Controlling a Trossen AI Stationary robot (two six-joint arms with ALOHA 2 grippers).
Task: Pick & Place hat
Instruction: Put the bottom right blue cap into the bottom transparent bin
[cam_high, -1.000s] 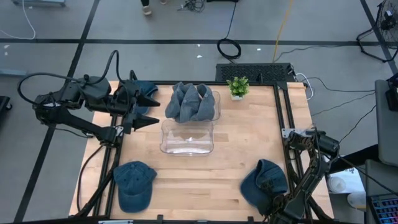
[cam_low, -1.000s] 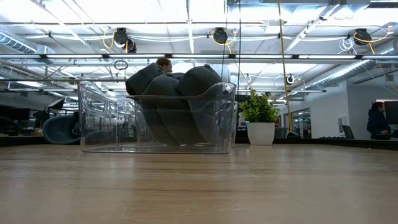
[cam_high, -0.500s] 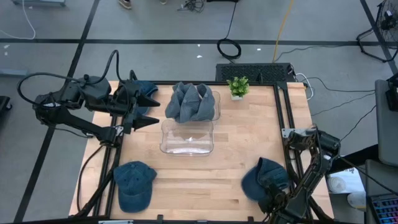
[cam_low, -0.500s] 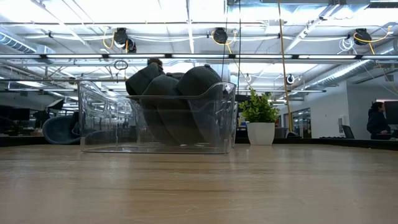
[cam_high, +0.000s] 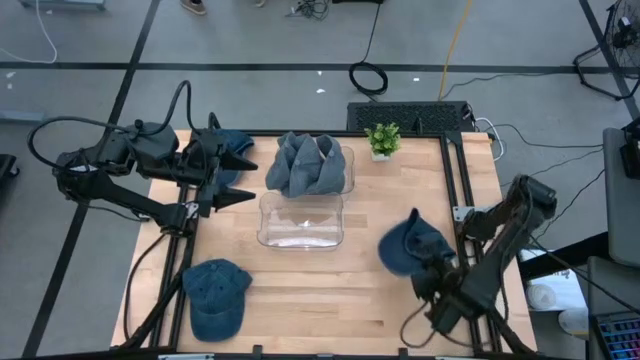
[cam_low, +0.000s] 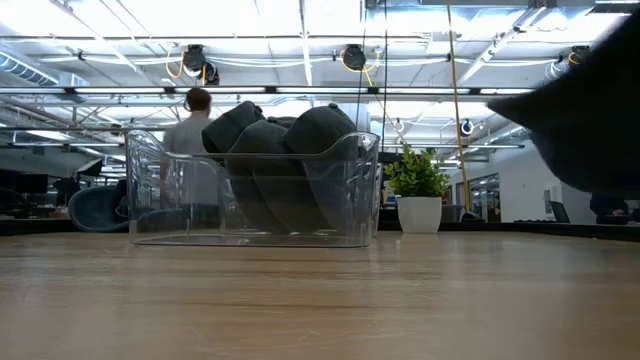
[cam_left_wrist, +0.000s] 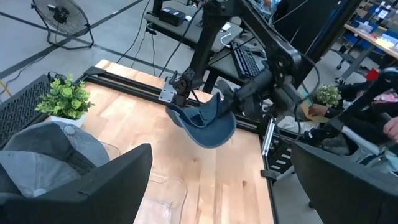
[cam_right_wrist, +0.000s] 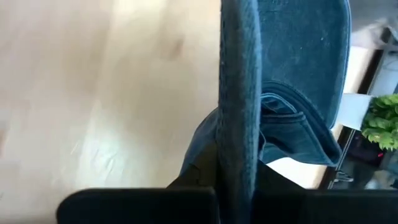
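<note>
High view is showing the biggest change on the right side: the right gripper (cam_high: 432, 277), which was down at the near right corner of the table (cam_high: 370, 200) a second ago with its fingers spread around the denim hat (cam_high: 410, 247), is now clamping fully shut on that hat's edge and carrying it up off the wood, farther from the near edge and closer to the middle. The right wrist view is looking along the pinched brim of the hat (cam_right_wrist: 249, 93) with the tabletop below it, and in the low view the lifted hat (cam_low: 590, 110) is now filling the upper right corner, where nothing was showing before. At the near left corner a second denim cap (cam_high: 215, 293) is lying flat, unmoved. Farther in, the nearer clear bin (cam_high: 300, 221) is sitting near the middle of the table with nothing visible inside it; just behind and touching it, the farther clear bin (cam_high: 340, 172) is holding a heap of denim hats (cam_high: 305, 164) piled above its rim. A small potted plant (cam_high: 382, 139) is standing at the far edge. The left gripper (cam_high: 240, 177) is waiting at the far left edge with its fingers wide apart and holding nothing, above another cap (cam_high: 235, 145). In the low view a person (cam_low: 195, 125) is now standing behind the bins
</note>
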